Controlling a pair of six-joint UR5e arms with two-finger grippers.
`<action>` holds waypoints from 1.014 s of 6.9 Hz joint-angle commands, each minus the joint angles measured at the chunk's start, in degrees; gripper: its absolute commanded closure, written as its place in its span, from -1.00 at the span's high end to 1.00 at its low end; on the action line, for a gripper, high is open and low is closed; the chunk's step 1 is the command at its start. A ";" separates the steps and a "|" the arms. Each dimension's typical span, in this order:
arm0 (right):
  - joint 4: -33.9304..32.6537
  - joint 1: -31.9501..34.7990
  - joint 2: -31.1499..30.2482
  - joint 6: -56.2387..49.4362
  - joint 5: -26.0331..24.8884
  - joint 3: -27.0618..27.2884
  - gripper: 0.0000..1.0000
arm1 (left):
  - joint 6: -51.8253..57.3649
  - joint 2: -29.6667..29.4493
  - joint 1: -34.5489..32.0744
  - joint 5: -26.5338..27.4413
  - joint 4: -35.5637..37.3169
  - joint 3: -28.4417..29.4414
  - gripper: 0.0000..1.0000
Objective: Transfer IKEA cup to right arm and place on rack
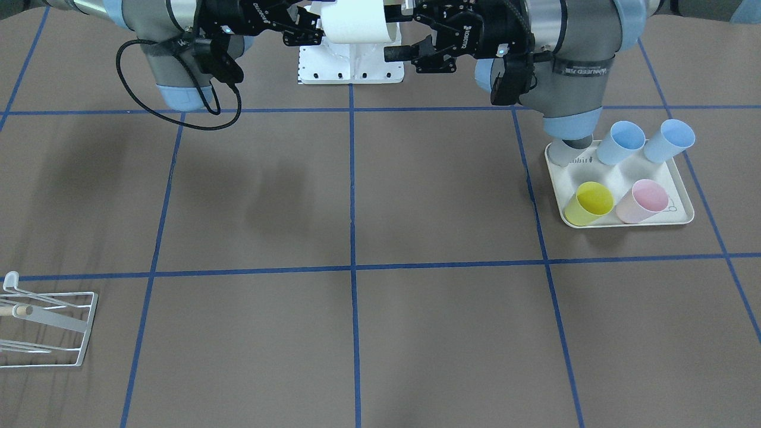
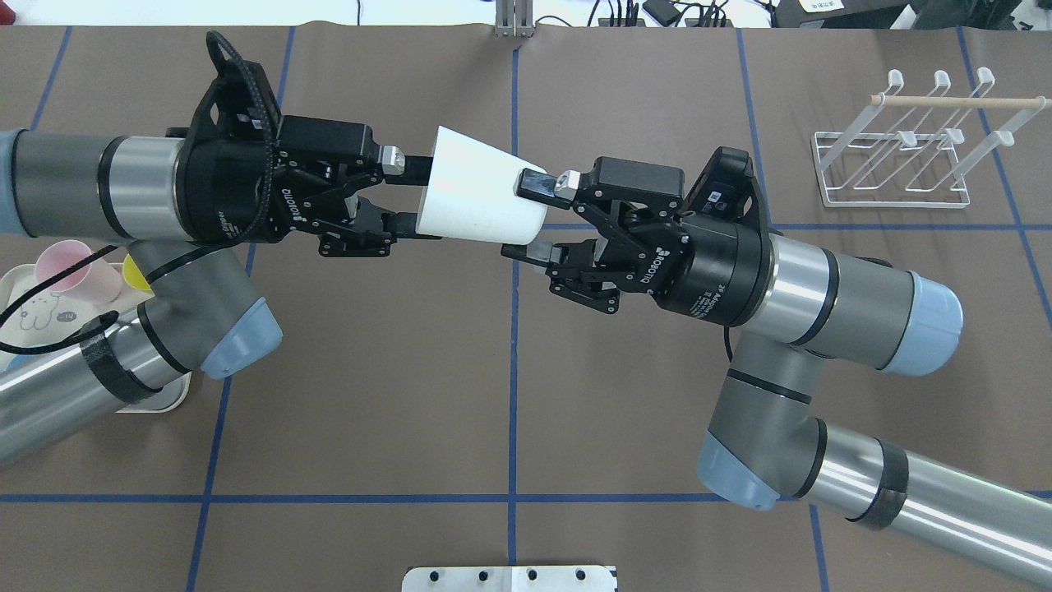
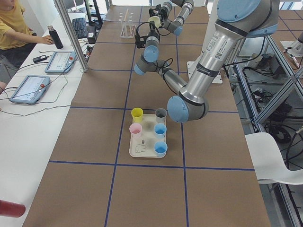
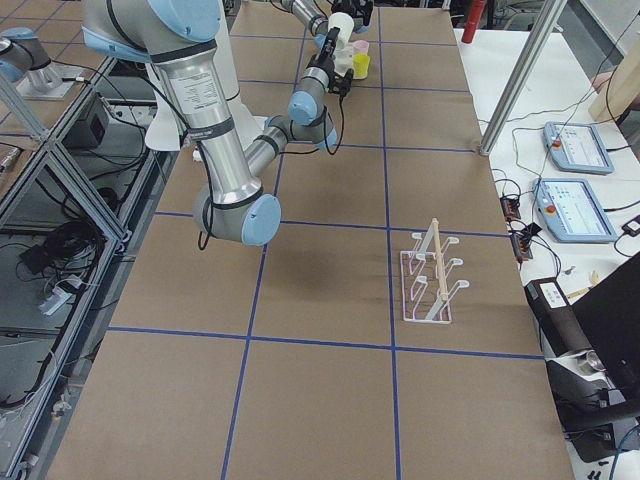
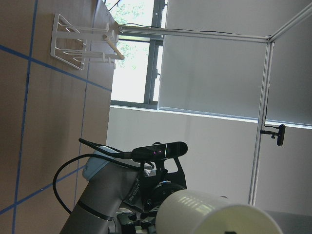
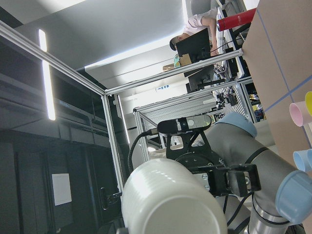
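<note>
ROBOTIQ lettering point(image 2: 657, 268) on right end effector point(image 2: 530, 215)

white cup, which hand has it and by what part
The left hand holds the white cup by its wide rim end. The right hand grips its narrow base.

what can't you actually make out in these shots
- Front-facing view: the rack is cut off by the left edge, and the left arm covers most of the grey cup.
- Overhead view: the left arm hides most of the tray.
- Both wrist views: the cup blocks the fingers.
</note>
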 commanded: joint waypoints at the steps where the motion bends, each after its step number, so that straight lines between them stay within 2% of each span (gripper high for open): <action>1: 0.59 0.17 -3.26 -0.41 -0.37 -0.03 -1.00 | 0.79 0.46 -2.01 0.00 0.00 -0.03 0.54; 2: 3.11 0.43 -5.28 -0.51 -0.89 -0.20 -1.00 | 1.05 0.72 -2.63 0.00 0.00 -0.03 0.54; 3: 2.97 2.35 -7.57 -0.59 -0.64 -0.55 -1.00 | 1.05 2.03 -4.72 -0.09 -0.26 -0.03 0.54; 4: -0.34 7.07 -8.72 -1.46 1.71 -1.86 -1.00 | 1.14 2.13 -5.44 0.00 -1.40 0.06 0.54; 5: -8.73 11.99 -8.47 -5.39 10.44 -1.70 -1.00 | 1.93 2.13 -5.44 0.09 -1.24 0.23 0.54; 6: -16.56 16.13 -8.90 -11.78 15.57 -1.18 -1.00 | 3.93 2.82 -5.71 0.26 -0.80 0.41 0.54; 7: -21.51 18.78 -11.34 -17.24 15.80 -0.74 -1.00 | 5.35 3.35 -6.06 0.26 -0.36 0.76 0.54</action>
